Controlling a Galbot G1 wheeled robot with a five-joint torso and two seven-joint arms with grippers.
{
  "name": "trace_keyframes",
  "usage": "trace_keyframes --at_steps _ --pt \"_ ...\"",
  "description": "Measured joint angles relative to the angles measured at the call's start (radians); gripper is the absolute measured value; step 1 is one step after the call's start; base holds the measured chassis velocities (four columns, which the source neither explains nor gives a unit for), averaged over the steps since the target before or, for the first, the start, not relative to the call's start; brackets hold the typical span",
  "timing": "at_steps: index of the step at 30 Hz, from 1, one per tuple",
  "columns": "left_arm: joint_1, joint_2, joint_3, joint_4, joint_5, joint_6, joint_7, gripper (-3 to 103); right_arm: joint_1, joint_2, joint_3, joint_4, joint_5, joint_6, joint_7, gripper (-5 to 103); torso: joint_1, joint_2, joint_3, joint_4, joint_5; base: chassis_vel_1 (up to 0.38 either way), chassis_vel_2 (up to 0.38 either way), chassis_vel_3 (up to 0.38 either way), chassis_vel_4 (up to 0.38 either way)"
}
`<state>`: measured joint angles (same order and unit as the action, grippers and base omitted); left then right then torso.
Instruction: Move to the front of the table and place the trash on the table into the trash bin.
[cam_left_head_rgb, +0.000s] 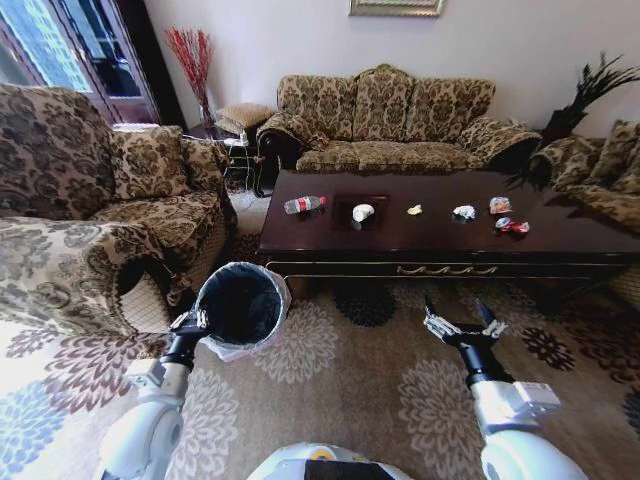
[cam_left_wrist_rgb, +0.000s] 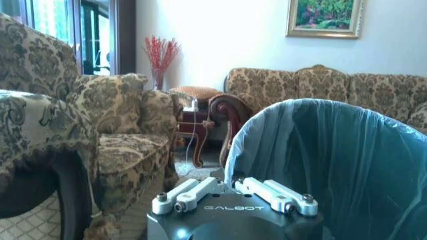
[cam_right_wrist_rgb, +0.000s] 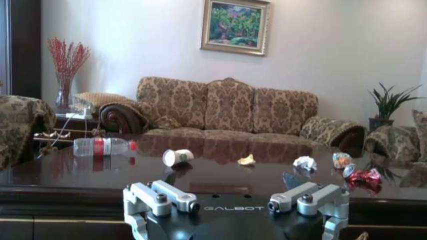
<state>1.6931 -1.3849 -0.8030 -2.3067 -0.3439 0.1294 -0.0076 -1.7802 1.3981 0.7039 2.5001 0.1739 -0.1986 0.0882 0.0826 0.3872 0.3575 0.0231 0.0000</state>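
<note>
1. We face the table (cam_left_head_rgb: 420, 235), a glossy dark brown coffee table with gold trim, which serves as our landmark.
2. On the table, a clear bottle (cam_left_head_rgb: 304, 204) with a red cap lies at the left end.
3. Right of the bottle along the tabletop we see a tipped white cup (cam_left_head_rgb: 362, 212), a yellowish scrap (cam_left_head_rgb: 414, 210), crumpled white paper (cam_left_head_rgb: 464, 212), and a wrapper and a crushed red can near the right end.
4. Our left gripper (cam_left_head_rgb: 190, 322) sits in front of the table's left corner, clamped on the rim of the trash bin (cam_left_head_rgb: 240, 305), a black bin with a whitish liner.
5. The bin is tilted, its opening facing up toward us, just short of the table's front edge.
6. Our right gripper (cam_left_head_rgb: 464, 322) hovers over the carpet before the table's front edge, fingers spread apart and holding nothing.
</note>
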Motion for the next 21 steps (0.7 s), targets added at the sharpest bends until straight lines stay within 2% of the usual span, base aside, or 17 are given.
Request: trace_keyframes --at_steps 7,21 --pt "-0.002 0.004 0.009 -0.019 0.013 0.033 0.002 3 0.015 -0.004 -0.003 0.001 0.000 -0.013 0.008 100 0.011 0.027 0.016 0.0001 0.0000 0.000 0.000 0.000 0.000" --pt "0.020 0.003 -0.010 -0.041 0.008 0.049 0.009 3 0.015 0.007 -0.003 -0.009 -0.006 -0.010 0.009 100 0.033 0.084 0.051 0.0000 0.0000 0.000 0.000 0.000 0.000"
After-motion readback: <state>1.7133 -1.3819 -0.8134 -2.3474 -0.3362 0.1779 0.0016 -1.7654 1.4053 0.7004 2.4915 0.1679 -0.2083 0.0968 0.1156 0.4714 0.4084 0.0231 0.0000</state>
